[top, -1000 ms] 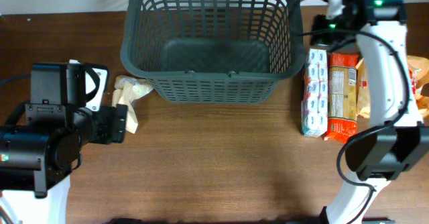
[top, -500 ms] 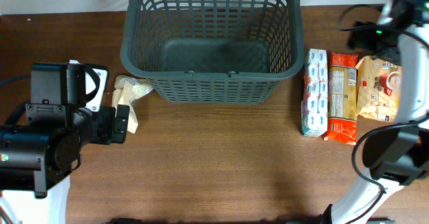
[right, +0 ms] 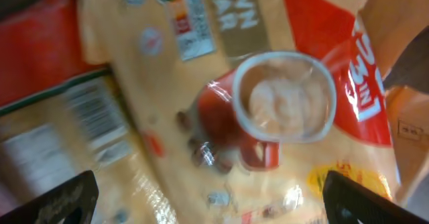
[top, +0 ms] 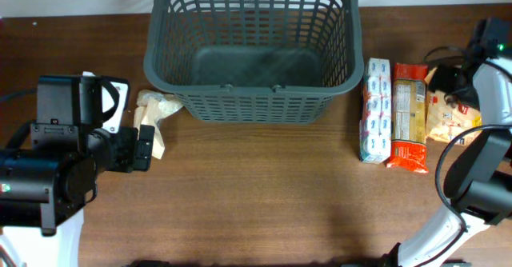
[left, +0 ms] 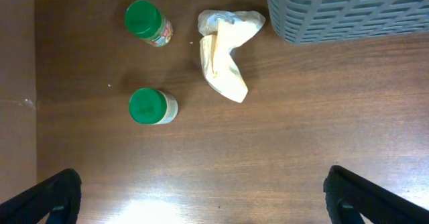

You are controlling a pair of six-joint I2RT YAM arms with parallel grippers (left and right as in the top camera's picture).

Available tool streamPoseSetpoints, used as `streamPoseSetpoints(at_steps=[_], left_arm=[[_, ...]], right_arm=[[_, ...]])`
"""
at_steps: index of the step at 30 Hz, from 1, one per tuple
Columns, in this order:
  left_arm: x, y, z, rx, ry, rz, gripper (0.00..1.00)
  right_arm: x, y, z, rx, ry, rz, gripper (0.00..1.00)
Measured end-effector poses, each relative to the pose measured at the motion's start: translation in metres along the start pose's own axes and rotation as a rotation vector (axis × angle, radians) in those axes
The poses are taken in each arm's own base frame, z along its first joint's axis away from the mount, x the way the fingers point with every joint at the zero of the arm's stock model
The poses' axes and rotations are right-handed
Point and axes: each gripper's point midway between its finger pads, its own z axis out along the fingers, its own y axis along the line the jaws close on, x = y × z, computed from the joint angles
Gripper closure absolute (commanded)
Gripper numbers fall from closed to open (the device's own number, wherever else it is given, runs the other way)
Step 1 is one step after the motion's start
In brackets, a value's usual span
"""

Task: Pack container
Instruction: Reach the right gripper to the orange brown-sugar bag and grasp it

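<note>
A: Left side first. What's risky?

B: The left gripper is spread wide and holding nothing. It hangs over bare table. The near jar sits at its 11 o'clock and the far jar is beyond that, both upright with green lids. If one finger clips a lid on the way down, the jar probably tips and rolls.

A: And the pale thing?

B: That's a crumpled bag at 12 o'clock, just beside the basket corner. It's limp, so a pinch may catch only a fold and it could sag out mid-lift.

A: Right side?

B: The right gripper is also wide open and empty, right above an orange pouch with a cup printed on it. The wrist view is blurred, so I can't tell how close the tips are. The pouch is soft and slick-looking, so I'd guess an edge grab slips or it slumps.

A: Anything next to it?

B: At the pouch's 9 o'clock there's a red packet, with a carton pack pressed against that one. Dragging the pouch sideways could shove both. I can't tell if the pouch actually touches the packet, because the arm covers that spot.

A: Where's the basket?

B: The basket is at the table's 12 o'clock, far edge. I can't see anything in it. Its walls are tall, so a low carry from 3 or 9 o'clock could hit the rim, push the basket or knock the item loose.
</note>
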Motion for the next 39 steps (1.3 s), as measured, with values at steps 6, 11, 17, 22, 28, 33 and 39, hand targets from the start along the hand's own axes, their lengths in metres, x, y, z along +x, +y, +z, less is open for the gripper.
streamPoseSetpoints(at_steps=[6,11,17,22,28,33,39], left_arm=[[0.0,0.0,0.0,0.0,0.0,0.0,0.01],[0.0,0.0,0.0,0.0,0.0,0.0,0.01],[0.0,0.0,0.0,0.0,0.0,0.0,0.01],[0.0,0.0,0.0,0.0,0.0,0.0,0.01],[0.0,0.0,0.0,0.0,0.0,0.0,0.01],[0.0,0.0,0.0,0.0,0.0,0.0,0.01],[0.0,0.0,0.0,0.0,0.0,0.0,0.01]], right_arm=[[0.0,-0.025,0.039,0.071,-0.074,0.063,0.01],[-0.005,-0.037,0.051,0.078,-0.102,0.101,0.01],[-0.007,-0.04,0.065,0.103,-0.084,0.104,0.01],[-0.008,-0.04,0.07,0.113,-0.077,0.126,0.14],[-0.001,-0.041,0.075,0.124,-0.048,0.157,0.96],[-0.005,-0.043,0.069,0.126,-0.055,0.174,0.96],[-0.004,-0.041,0.069,0.127,-0.046,0.172,0.96]])
